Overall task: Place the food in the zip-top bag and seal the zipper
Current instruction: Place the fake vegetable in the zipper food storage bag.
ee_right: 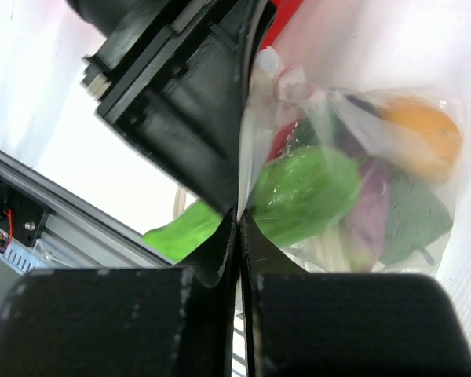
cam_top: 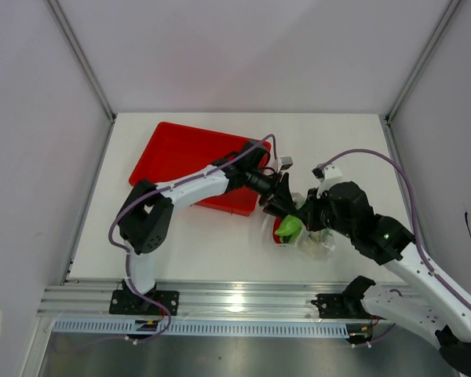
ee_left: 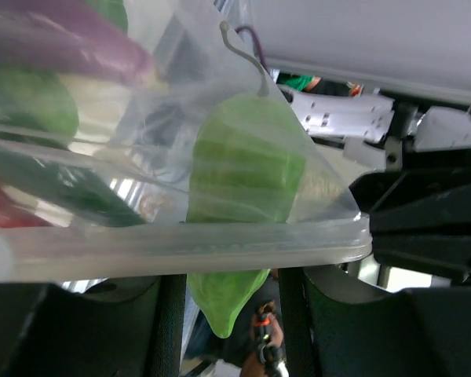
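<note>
The clear zip-top bag (cam_top: 318, 239) lies at the table's front middle, between both grippers. Inside it I see a purple eggplant (ee_right: 369, 212), a round orange fruit (ee_right: 424, 133) and other green and red food. My right gripper (ee_right: 239, 220) is shut on the thin plastic edge of the bag (ee_right: 255, 149). The zipper (ee_left: 180, 247) runs across the left wrist view as a thick clear strip. A light green vegetable (ee_left: 243, 173) sticks through the bag mouth, with its tip between my left gripper's (ee_left: 231, 314) fingers, which are half closed on it. The strip hides the fingertips.
A red tray (cam_top: 188, 153) lies at the back left, partly under the left arm. The right arm's black wrist (ee_left: 432, 228) is close beside the left gripper. Metal rails run along the near table edge (cam_top: 235, 302).
</note>
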